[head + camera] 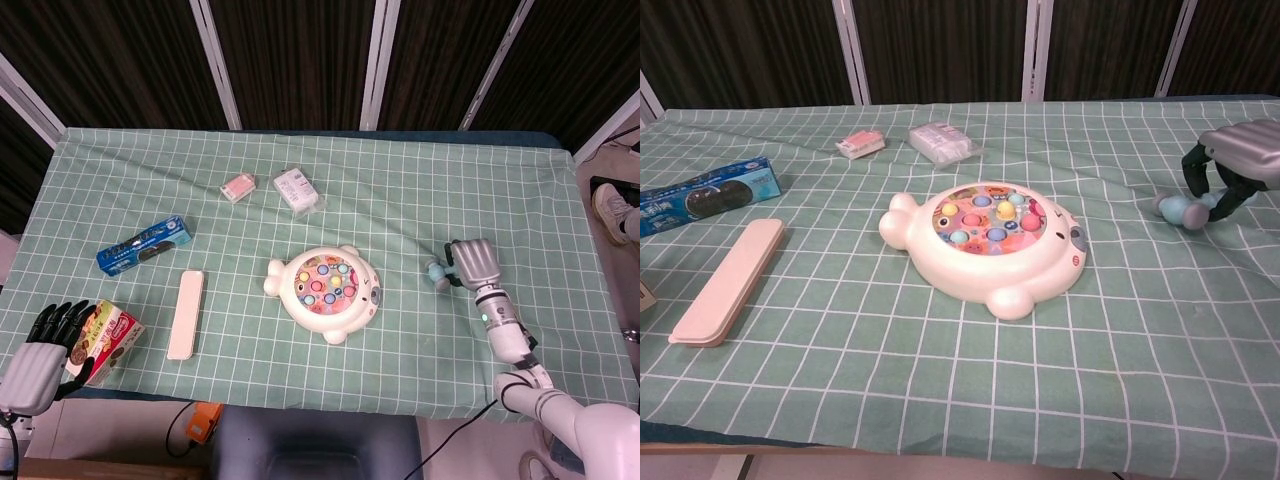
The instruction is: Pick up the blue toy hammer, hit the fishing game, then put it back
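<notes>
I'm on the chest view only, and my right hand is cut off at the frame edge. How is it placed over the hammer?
Observer: In the head view the right hand sits on top of the hammer. The handle is hidden under the hand, and only the hammer's head shows, on the side toward the game.
Operator: And my left hand? I can't see it at all.
Observer: The left hand is at the table's front left corner, beside a snack box. Its fingers are apart and it holds nothing.
</notes>
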`<state>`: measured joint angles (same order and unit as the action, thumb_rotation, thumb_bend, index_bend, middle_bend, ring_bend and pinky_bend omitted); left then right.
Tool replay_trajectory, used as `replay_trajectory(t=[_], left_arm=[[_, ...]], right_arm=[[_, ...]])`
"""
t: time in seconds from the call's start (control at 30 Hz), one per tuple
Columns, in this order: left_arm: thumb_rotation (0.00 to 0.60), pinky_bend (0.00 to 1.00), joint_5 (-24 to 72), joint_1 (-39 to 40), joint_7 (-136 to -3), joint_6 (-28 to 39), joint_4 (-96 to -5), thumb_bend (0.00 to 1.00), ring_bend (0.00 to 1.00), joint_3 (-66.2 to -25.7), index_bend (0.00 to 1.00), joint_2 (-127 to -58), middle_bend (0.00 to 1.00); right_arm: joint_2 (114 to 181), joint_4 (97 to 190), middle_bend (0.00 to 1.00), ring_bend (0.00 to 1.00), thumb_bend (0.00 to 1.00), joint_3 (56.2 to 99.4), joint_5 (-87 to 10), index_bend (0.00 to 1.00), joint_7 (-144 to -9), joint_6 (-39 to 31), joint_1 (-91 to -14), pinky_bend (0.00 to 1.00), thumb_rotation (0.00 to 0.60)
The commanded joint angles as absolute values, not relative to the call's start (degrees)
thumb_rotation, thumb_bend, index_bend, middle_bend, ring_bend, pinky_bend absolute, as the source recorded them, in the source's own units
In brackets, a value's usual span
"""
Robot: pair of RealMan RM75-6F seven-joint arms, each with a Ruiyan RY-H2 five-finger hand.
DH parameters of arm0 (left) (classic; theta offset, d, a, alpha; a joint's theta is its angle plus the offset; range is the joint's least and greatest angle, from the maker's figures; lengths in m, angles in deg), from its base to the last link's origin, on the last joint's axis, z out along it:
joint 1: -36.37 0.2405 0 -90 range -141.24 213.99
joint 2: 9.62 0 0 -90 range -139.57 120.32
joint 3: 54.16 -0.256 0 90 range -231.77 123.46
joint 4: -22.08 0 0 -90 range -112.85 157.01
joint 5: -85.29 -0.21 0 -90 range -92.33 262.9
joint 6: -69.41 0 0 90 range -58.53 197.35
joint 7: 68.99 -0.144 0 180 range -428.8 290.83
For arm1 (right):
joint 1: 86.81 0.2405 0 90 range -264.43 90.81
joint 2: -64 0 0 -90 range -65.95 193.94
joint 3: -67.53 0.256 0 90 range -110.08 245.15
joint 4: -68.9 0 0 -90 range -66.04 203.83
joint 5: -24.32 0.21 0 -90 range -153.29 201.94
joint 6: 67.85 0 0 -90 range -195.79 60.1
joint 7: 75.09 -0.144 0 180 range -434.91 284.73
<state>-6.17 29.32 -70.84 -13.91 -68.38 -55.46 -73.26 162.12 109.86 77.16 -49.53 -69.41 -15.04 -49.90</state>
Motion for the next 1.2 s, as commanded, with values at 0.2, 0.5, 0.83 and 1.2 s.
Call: replay_trajectory(t=[0.2, 0.5, 0.83, 1.2], left_arm=[[0.600, 0.04, -6.17, 29.33, -71.07, -13.90, -68.41, 0.42, 0.03, -55.48, 0.00, -73.33, 0.07], [0.600, 0.04, -5.91, 29.23, -71.53, -13.62, -68.44, 0.42, 0.04, -55.42, 0.00, -73.48, 0.07], [0.600, 0.04, -5.58, 29.07, -72.00, -13.19, -68.50, 0.42, 0.04, -55.35, 0.00, -73.64, 0.07], [0.600, 0.04, -5.47, 28.98, -72.30, -13.05, -68.59, 0.42, 0.04, -55.32, 0.00, -73.71, 0.07]], right_arm=[[162.39, 109.05, 0.62, 0.70, 0.36, 77.51, -49.43, 0.64, -71.11, -15.63, -49.87, 0.72, 0.600], [162.62, 107.86, 0.60, 0.70, 0.35, 78.26, -49.10, 0.62, -74.20, -16.66, -49.56, 0.72, 0.600], [162.74, 107.45, 0.58, 0.70, 0.35, 79.36, -48.32, 0.59, -76.62, -18.27, -48.78, 0.71, 0.600], [163.33, 106.64, 0.55, 0.68, 0.35, 80.89, -46.56, 0.56, -77.51, -20.77, -47.44, 0.70, 0.600]])
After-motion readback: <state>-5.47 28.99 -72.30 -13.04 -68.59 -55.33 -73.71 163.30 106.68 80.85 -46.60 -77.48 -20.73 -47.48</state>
